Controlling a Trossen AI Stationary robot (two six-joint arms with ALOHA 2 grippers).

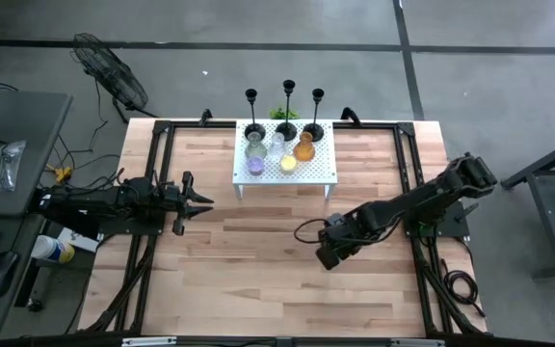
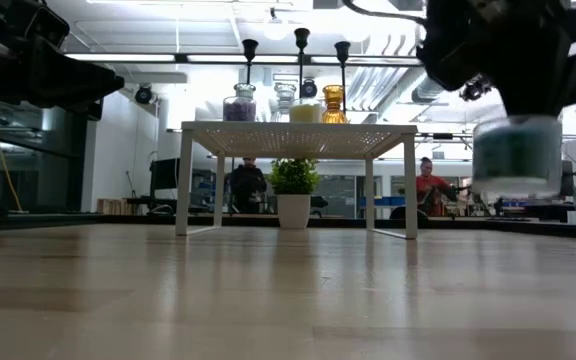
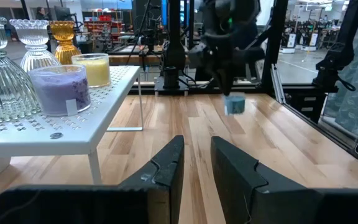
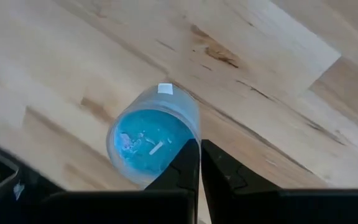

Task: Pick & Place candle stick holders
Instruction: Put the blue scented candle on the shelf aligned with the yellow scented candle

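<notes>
- Candle stick holders: three tall black candlesticks (image 1: 287, 101) standing in a row along the far edge of the white perforated stand (image 1: 321, 172), which sits at the far middle of the wooden table (image 1: 258, 280).
- Glass cups grouped on the same stand: purple votive (image 3: 61, 90), yellow votive (image 3: 93, 68), amber glass holder (image 3: 63, 38), clear ribbed glass holders (image 3: 2, 68). All upright, close together, apparently already placed.
- Blue votive cup (image 4: 151, 137) not yet on the stand. Seen in the low view raised clear of the table top, hanging under the right gripper (image 4: 199, 163) at the right of the table, nearer than the stand and well apart from it.
- Right gripper fingers pinched together on the cup's rim, one finger inside and one outside as best judged from the wrist view; cup tilted in the grasp.
- Left gripper (image 3: 197, 171) waiting raised at the left of the table, pointed toward the stand, fingers slightly parted, holding nothing.
- Judged progress: most pieces set on the stand; blue cup in transit, probably the last one.
- Remaining, as judged: carry blue cup to a free spot on the stand, set upright, release.
- Risk noted: thin rim grip on a tilted cup, slip possible.
</notes>
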